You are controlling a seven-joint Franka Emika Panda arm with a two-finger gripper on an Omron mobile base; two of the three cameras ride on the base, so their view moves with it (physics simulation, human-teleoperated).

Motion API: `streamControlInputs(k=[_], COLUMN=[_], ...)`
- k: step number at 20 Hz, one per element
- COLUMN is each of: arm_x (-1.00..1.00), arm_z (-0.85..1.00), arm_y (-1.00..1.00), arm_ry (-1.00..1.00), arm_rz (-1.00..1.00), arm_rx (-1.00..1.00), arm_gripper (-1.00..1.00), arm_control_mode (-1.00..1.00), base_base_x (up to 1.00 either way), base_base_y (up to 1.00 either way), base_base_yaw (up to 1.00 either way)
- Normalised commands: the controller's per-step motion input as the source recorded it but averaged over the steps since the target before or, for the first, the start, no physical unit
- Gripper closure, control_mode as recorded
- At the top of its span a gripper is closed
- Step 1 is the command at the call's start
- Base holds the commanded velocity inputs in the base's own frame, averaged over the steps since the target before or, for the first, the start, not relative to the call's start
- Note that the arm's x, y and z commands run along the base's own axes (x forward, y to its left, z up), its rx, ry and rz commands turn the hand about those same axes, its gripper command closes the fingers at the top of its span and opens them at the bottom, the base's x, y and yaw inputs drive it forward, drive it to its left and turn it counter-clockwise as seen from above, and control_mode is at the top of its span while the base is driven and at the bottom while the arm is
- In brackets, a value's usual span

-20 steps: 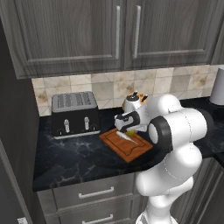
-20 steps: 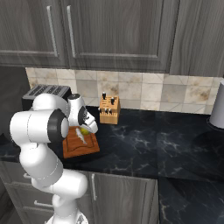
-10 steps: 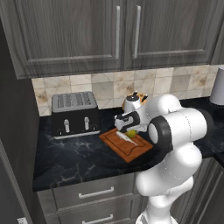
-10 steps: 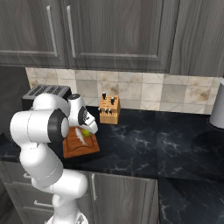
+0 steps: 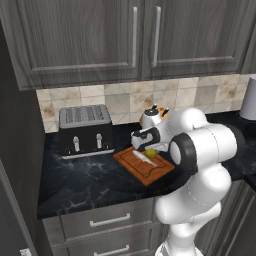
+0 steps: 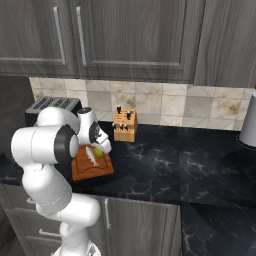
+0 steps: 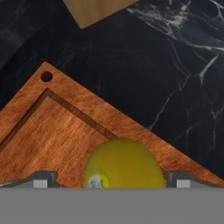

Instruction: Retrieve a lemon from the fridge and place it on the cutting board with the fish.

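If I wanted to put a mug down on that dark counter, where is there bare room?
Bare counter runs from the knife block rightward toward the grey appliance. A smaller bare strip lies in front of the toaster. It is crowded at the cutting board, which carries the fish and lemon.

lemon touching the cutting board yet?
Touching. Hand view shows the lemon resting on the cutting board near a corner, no gap beneath; gripper fingers stand wide on either side.
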Motion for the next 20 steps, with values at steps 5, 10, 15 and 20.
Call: streamControlInputs(k=[5, 10, 15, 20], arm_x=[-0.18, -0.23, -0.18, -0.37], arm_z=[0.06, 0.13, 0.23, 0.10], arm_y=[0.00, 0.00, 0.00, 0.00], arm_ry=[0.08, 0.05, 0.03, 0.00], arm_rz=[-0.09, -0.05, -0.02, -0.01], arm_rx=[0.00, 0.00, 0.00, 0.00], arm_gripper=[-1.00, -1.00, -1.00, -1.00], arm_control_mode=[-1.00, -1.00, -1.00, -1.00], base_base_x=[0.00, 0.00, 0.00, 0.00], base_base_y=[0.00, 0.00, 0.00, 0.00], base_base_yaw=[0.00, 0.00, 0.00, 0.00])
